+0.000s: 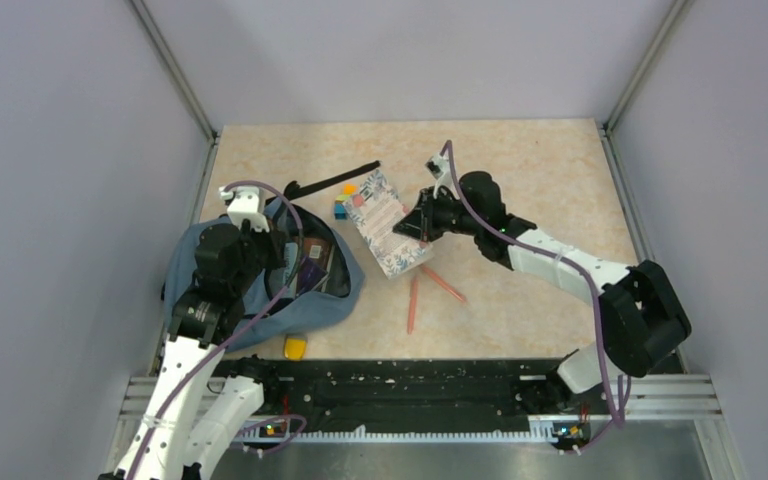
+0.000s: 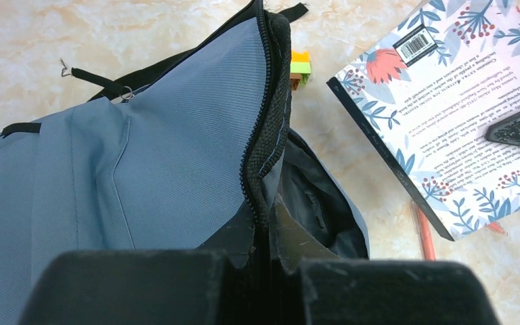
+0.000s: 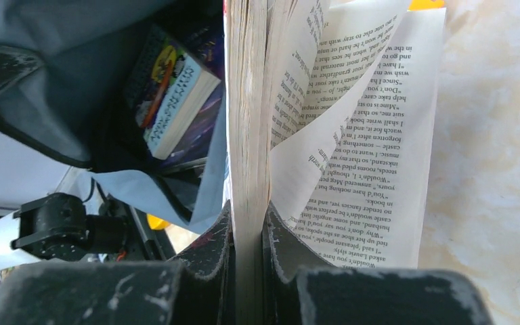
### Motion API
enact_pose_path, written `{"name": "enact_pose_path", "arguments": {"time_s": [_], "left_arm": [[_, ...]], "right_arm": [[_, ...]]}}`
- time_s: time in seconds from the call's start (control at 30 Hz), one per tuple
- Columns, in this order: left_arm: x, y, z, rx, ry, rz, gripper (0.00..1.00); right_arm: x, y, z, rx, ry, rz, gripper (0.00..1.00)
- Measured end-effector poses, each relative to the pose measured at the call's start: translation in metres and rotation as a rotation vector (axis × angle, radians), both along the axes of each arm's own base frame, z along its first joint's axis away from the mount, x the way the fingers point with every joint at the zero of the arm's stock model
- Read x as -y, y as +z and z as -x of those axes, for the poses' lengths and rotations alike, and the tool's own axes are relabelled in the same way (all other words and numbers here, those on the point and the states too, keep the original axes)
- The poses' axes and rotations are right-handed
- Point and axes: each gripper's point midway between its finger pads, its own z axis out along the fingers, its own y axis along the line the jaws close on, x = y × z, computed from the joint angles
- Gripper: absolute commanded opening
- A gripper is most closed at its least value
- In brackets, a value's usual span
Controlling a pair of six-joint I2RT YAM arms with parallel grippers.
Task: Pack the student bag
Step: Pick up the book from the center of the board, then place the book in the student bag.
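Observation:
The slate-blue student bag lies open at the left, with books inside. My left gripper is shut on the bag's zipper edge and holds the opening up. My right gripper is shut on part of the pages of a floral-covered book, right of the bag. In the right wrist view the pages stand pinched between the fingers, with other pages fanned to the right. The book's back cover shows in the left wrist view.
Two orange pens lie below the book. Small coloured blocks and a black strap lie above the bag. A yellow object sits at the bag's near edge. Walls enclose the table.

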Motion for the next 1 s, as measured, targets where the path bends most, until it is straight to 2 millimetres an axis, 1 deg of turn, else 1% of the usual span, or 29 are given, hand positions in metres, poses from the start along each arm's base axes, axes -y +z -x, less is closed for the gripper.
{"name": "enact_pose_path", "arguments": {"time_s": [0.07,0.17,0.27,0.3,0.47,0.57,0.63,0.83,1.0], "left_arm": [[0.000,0.000,0.000,0.000,-0.001,0.000,0.00],[0.001,0.000,0.000,-0.001,-0.003,0.001,0.00],[0.001,0.000,0.000,-0.001,-0.007,0.002,0.00],[0.002,-0.001,0.000,-0.002,-0.009,0.003,0.00],[0.003,-0.001,0.001,-0.005,-0.016,0.008,0.00],[0.003,-0.002,0.001,-0.006,-0.015,0.009,0.00],[0.003,-0.002,0.001,-0.006,-0.017,0.009,0.00],[0.003,-0.002,0.001,-0.006,-0.017,0.009,0.00],[0.003,-0.002,0.001,-0.006,-0.017,0.009,0.00]], "right_arm": [[-0.004,0.007,0.005,0.007,0.016,-0.017,0.00],[-0.017,0.010,0.019,0.009,0.056,-0.015,0.00],[-0.038,0.013,0.038,0.003,0.126,-0.016,0.00],[-0.049,0.016,0.044,0.001,0.158,-0.025,0.00],[-0.086,0.020,0.060,-0.021,0.266,-0.068,0.00],[-0.103,0.014,0.061,-0.043,0.298,-0.074,0.00],[-0.112,0.005,0.060,-0.065,0.310,-0.072,0.00],[-0.133,-0.019,0.053,-0.116,0.330,-0.068,0.00],[-0.162,-0.023,0.047,-0.119,0.359,-0.078,0.00]]}}
